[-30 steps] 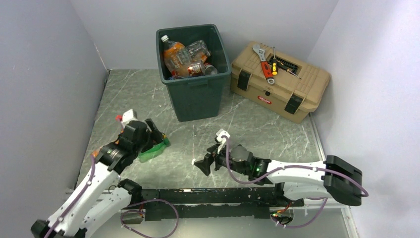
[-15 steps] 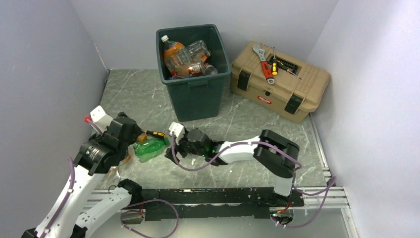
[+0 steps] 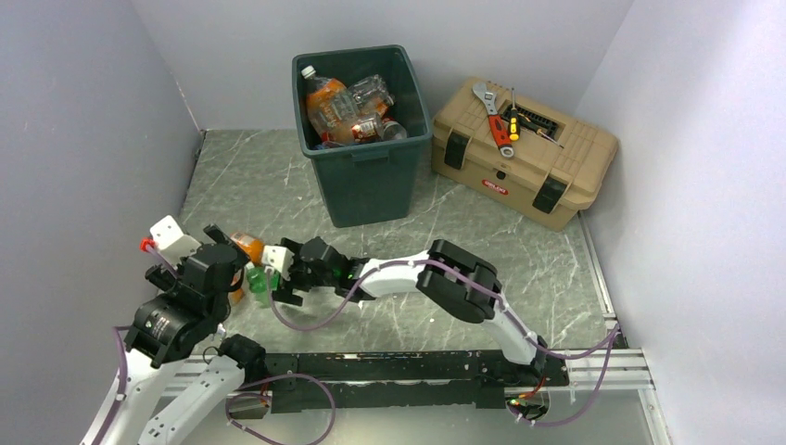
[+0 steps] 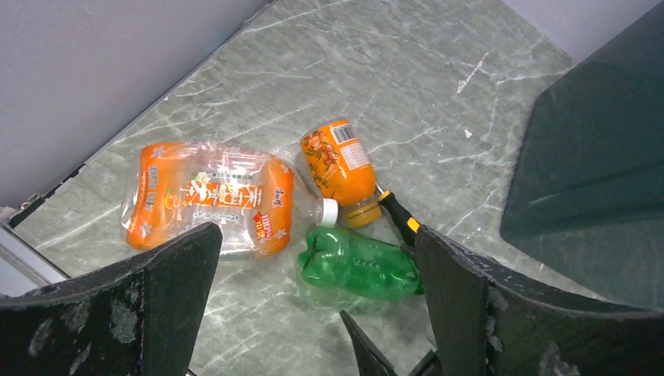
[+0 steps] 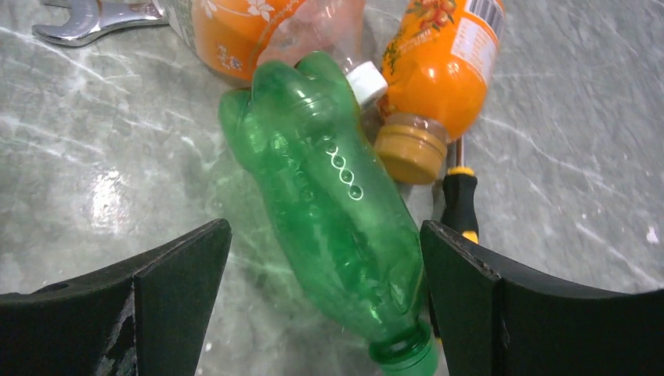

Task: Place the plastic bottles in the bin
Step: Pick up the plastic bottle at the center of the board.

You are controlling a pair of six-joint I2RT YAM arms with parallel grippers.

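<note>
Now: right arm has come across to the green bottle

Left fingers are wide open and holding nothing, hovering over the bottle cluster at the left of the bench. Over the last second that arm backed off toward the left wall and cleared the spot.

Three bottles are still on the bench, all lying down. The crushed bottle with the orange label is leftmost. The small orange bottle is just beside it. The green bottle lies against both. A wrench sits by the crushed one. A screwdriver lies right alongside the green bottle's neck end.

Right fingers are also wide open, one on each side of the green bottle, and I see no contact yet. A second ago this arm was mid-bench; it has swung left and lined up.

My read is that the left has given way and the right is about to pick the green bottle. The screwdriver handle is close to the right-hand finger, so closing could catch it. Thin plastic will likely dent in the grip.

The bin is well apart at the back and already part full. The toolbox sits to its right.
</note>
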